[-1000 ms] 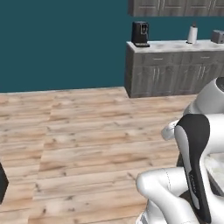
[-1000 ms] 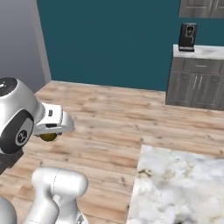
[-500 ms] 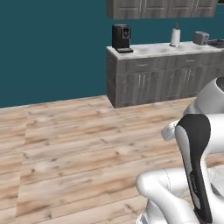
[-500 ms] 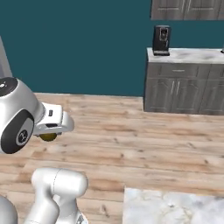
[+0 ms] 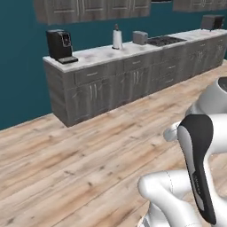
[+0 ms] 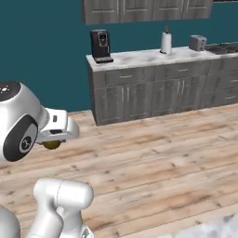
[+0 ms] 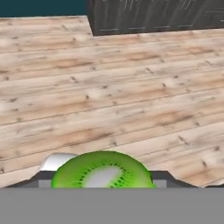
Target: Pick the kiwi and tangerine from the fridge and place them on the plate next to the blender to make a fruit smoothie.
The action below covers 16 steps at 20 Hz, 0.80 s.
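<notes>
Closed on the kiwi (image 7: pixel 103 170) at the very bottom of the hand view: gripper (image 7: pixel 103 181) holding the green cut face with its pale centre and ring of dark seeds, fruit raised well above the floor. Seen again from the right base view as a small yellow-green lump (image 6: pixel 52 144) tucked under the white hand at the left edge, the gripper (image 6: pixel 53 142) clamped around it; finger tips themselves too hidden there to make out.

Below and beyond the fruit, light wooden floor (image 7: pixel 109 87) in long planks, running back to the foot of a dark grey cabinet. In the lower right corner of the right base view, a pale mottled patch (image 6: pixel 209 230), too cut off to identify.

Farther off, a long kitchen counter (image 6: pixel 153 58) with a pale marbled top over grey cabinet doors and drawers, standing against a teal wall (image 6: pixel 42 51). On its left end, a black coffee machine (image 6: pixel 100 45); further along, a white paper-towel roll (image 6: pixel 166 42) standing upright, then a grey toaster (image 6: pixel 198 42), then a dark stovetop (image 5: pixel 164 41) set into the top. At the far right end in the left base view, a dark boxy appliance (image 5: pixel 212 21), too small to tell apart. Above the counter, a row of grey wall cabinets (image 6: pixel 139 9).
</notes>
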{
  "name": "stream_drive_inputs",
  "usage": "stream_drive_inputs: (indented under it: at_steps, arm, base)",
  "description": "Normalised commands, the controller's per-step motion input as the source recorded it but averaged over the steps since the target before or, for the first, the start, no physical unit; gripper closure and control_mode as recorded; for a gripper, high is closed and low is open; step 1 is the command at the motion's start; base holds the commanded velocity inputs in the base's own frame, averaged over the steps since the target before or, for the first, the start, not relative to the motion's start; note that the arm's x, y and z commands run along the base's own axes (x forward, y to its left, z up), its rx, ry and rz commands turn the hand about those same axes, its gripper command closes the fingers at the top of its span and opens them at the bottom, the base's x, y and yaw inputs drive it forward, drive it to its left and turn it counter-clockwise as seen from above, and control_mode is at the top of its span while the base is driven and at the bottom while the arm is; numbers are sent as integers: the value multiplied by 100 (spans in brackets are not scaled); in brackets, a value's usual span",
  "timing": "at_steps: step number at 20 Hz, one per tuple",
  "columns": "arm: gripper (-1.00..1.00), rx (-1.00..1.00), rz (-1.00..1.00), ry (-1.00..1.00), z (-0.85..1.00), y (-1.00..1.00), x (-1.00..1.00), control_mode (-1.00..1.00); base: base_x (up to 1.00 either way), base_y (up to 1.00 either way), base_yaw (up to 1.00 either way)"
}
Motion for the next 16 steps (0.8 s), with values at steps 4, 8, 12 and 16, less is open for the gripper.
stream_drive_inputs:
  at_steps: [4, 8, 12, 16]
  arm:
    - [100, 0, 0, 0, 0, 0, 0, 100]
    - [100, 0, 0, 0, 0, 0, 0, 100]
    - [100, 0, 0, 0, 0, 0, 0, 100]
    - [100, 0, 0, 0, 0, 0, 0, 100]
  base:
    - [41, 37, -84]
    - [47, 37, -83]
    - [68, 40, -76]
    - [100, 56, -54]
